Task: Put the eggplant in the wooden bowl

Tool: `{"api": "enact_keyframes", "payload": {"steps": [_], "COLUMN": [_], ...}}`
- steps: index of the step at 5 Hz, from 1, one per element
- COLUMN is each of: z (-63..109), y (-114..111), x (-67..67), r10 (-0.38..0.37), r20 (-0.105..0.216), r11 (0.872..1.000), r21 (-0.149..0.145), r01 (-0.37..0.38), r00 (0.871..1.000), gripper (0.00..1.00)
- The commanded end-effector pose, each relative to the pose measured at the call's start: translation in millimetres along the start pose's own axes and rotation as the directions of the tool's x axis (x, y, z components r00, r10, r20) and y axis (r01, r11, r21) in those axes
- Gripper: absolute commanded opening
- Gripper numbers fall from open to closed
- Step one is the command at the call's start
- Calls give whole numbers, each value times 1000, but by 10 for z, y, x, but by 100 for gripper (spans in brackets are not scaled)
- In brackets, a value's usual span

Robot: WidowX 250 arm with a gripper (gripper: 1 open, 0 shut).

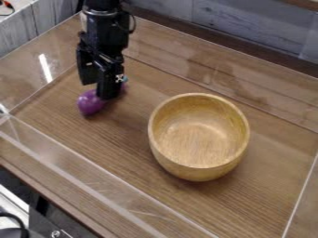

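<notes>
Table [133, 200] first: wood-topped, carrying the wooden bowl [199, 138], which sits upright toward the right of the view. Next in size, 1 gripper [102, 93] reaches down at the far left part of the scene, its jaws spread and released. Smallest, 1 eggplant [92, 103] lies on the wood right at the fingertips, outside the bowl. This looks like step 1, the pick-up: the next move calls for settling 2 fingers astride the purple body, then closing; too high a pinch could slip.
</notes>
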State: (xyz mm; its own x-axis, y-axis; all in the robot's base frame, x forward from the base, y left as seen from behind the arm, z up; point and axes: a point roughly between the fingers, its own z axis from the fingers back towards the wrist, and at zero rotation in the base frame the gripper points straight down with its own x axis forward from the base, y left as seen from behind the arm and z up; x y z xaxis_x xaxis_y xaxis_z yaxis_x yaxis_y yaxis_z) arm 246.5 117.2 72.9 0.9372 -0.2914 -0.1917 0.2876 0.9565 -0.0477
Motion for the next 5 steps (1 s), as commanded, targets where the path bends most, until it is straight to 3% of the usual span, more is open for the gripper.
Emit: {"api": "enact_keyframes", "payload": {"steps": [1, 4, 5], "z": [132, 175, 104], "y": [79, 103, 147], "x": [27, 19, 54], "r10": [24, 61, 49], "r20": [47, 63, 65], "r11": [1000, 998, 999], "r21": [13, -29, -26], "r01": [-24, -59, -47], "r00": [999, 996, 997], "gripper": [100, 100, 100]}}
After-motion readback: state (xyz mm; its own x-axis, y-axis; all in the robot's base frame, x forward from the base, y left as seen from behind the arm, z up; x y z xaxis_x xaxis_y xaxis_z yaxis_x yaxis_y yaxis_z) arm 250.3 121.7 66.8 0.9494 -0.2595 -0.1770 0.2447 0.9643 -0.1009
